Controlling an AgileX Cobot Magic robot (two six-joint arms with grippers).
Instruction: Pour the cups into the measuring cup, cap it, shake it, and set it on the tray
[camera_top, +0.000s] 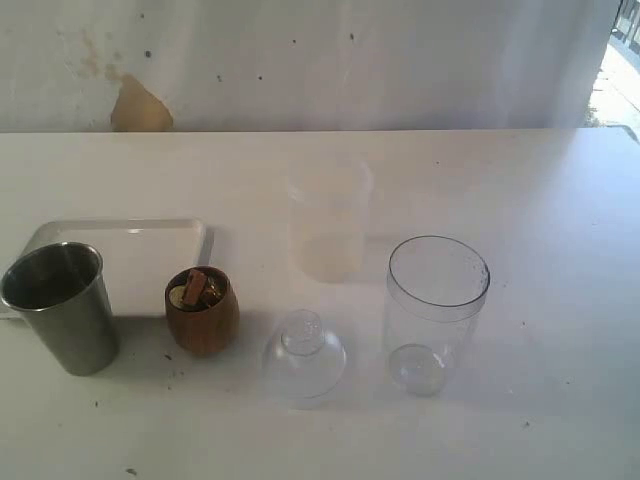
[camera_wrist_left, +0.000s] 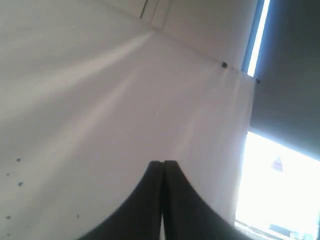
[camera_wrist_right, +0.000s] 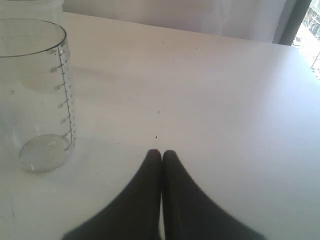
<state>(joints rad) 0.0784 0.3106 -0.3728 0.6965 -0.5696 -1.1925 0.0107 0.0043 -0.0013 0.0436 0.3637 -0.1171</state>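
Observation:
On the white table the steel tumbler (camera_top: 60, 305) stands upright at the front left. Right of it sits the brown wooden cup (camera_top: 202, 310) with brown pieces inside. The white tray (camera_top: 130, 240) lies behind these two. The clear measuring cup (camera_top: 433, 310) stands upright and empty right of centre; it also shows with its printed scale in the right wrist view (camera_wrist_right: 37, 95). My right gripper (camera_wrist_right: 161, 151) is shut and holds nothing, a short way from that cup. My left gripper (camera_wrist_left: 163, 162) is shut and raised high, facing the wall. Neither arm shows in the exterior view.
A clear dome-shaped lid (camera_top: 303, 355) lies between the wooden cup and the measuring cup. A frosted plastic cup (camera_top: 328, 222) stands behind it. A stained wall (camera_top: 140, 105) runs along the table's far edge. A bright window (camera_wrist_left: 275, 190) shows in the left wrist view.

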